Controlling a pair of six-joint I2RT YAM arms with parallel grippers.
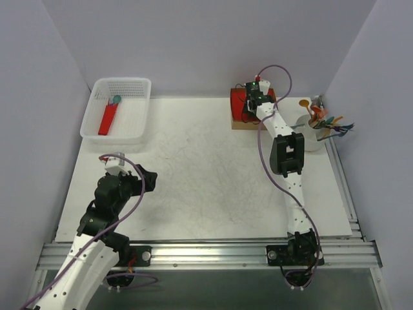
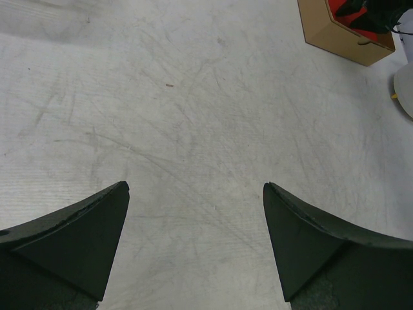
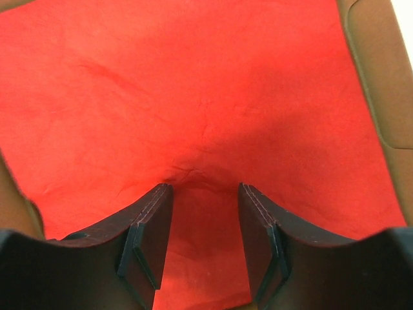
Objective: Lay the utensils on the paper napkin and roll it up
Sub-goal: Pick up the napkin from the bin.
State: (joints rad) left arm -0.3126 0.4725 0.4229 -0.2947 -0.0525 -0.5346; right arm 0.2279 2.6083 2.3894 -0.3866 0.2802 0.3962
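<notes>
Napkins [image 3: 193, 84] in box [image 3: 377, 77] beneath right pincer [image 3: 204, 188]

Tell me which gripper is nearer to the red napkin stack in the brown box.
The right. The right gripper rests on top of the red napkin stack at the far right, touching it. The left gripper hangs open over the table at the near left.
</notes>
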